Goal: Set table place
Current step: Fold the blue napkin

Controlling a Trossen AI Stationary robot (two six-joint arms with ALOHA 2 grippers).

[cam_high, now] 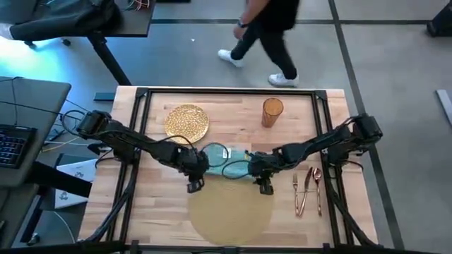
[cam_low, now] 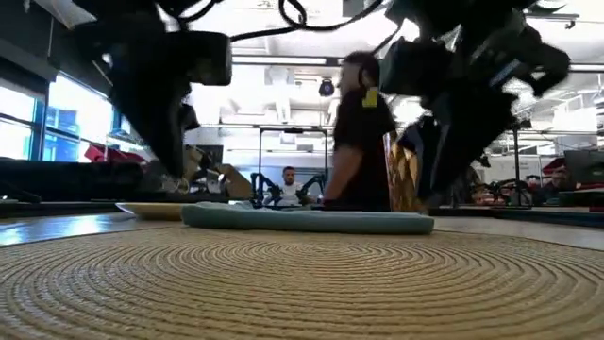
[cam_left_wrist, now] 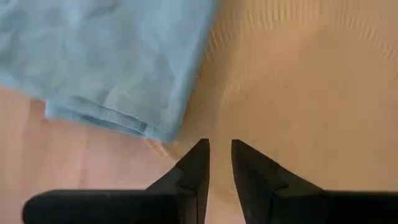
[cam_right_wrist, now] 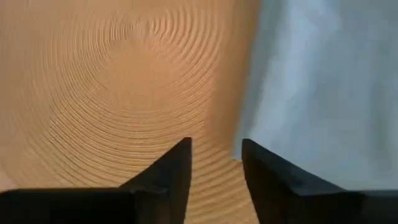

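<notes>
Woven mat (cam_high: pixel 232 212): lay at near-centre edge of table (cam_high: pixel 155 204), bare, prob. the base for the setting.
Napkin (cam_high: pixel 227 161): teal, flat, just beyond mat's far rim, betw. both arms.
L gripper (cam_left_wrist: pixel 217 152): over mat/napkin corner, fingers slightly apart, holding nothing.
R gripper (cam_right_wrist: pixel 216 155): at napkin's other end, fingers apart, empty.
Plate (cam_high: pixel 187 121), tumbler (cam_high: pixel 272 111): far side, not yet on mat.
Cutlery (cam_high: pixel 308 189): right of mat.
</notes>
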